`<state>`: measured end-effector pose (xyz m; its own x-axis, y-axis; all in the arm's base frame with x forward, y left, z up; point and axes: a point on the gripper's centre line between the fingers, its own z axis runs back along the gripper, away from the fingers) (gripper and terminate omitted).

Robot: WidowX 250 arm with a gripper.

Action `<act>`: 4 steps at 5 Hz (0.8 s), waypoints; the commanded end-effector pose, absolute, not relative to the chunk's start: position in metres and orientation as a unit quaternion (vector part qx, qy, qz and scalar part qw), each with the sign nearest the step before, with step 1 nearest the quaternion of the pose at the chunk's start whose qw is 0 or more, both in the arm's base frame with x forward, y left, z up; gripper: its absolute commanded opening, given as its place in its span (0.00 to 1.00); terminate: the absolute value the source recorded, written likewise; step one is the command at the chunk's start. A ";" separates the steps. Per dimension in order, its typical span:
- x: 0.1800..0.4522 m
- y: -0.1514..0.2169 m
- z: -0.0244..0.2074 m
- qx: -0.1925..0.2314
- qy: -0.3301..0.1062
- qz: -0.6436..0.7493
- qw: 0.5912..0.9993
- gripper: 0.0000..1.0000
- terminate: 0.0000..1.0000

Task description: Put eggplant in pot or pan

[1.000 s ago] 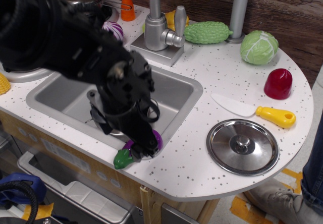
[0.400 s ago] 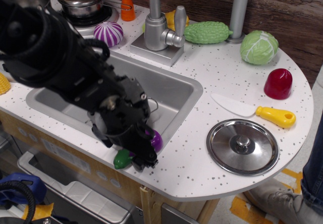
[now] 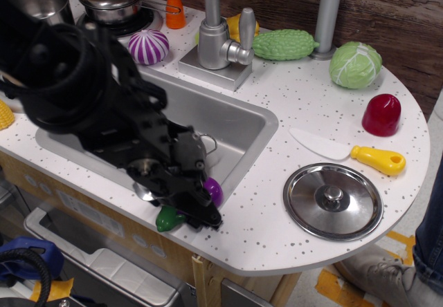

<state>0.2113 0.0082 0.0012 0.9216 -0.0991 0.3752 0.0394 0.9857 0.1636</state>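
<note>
Lower centre of the frame, on the front lip of the sink (image 3: pixel 257 124), we've got the eggplant (image 3: pixel 188 204) lying on the counter (image 3: pixel 304 106): green cap pointing lower left, purple body upper right toward the sink, so its long axis runs diagonally across the rim

claw (image 3: pixel 197 210) is right on top of it, coming in from the upper left; the black body covers the middle of the eggplant and only the cap and a bit of purple show either side. Fingers look to straddle it, but we can't tell whether they're spread or pinching, the view is blocked

pot (image 3: pixel 205 146) sits down in the sink just up-left of the eggplant; we only see a wire loop handle and a sliver of steel rim, rest is behind the arm

Our read: grasp stage. Pinching across the short axis, then a short lift and shift toward upper left, would drop it into the pot
</note>
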 end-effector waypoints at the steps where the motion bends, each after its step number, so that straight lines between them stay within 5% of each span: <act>1: 0.212 0.007 0.003 0.066 -0.186 -0.035 0.980 0.00 0.00; 4: 0.232 0.032 0.057 0.128 -0.165 -0.069 0.976 0.00 0.00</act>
